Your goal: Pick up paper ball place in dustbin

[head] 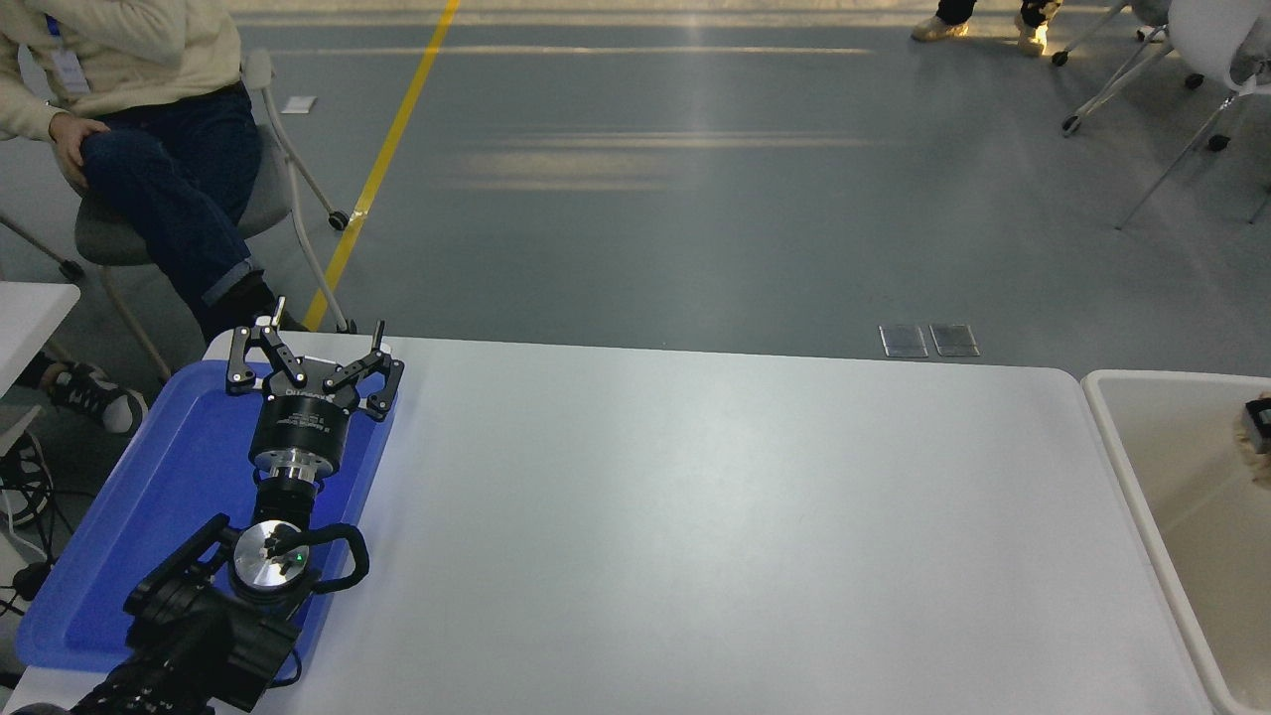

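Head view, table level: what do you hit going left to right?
Blue tray with the left tool parked over its far right corner → white table → dustbin → paper ball at the right edge, over the dustbin, with a sliver of the right tool against it.

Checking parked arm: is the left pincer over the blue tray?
Yes, the left pincer sits open above the blue tray, at the table's left edge.

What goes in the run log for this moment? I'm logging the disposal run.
right tool: mostly off-frame, over dustbin | paper ball: at tool, grip unclear | left tool: parked open over blue tray
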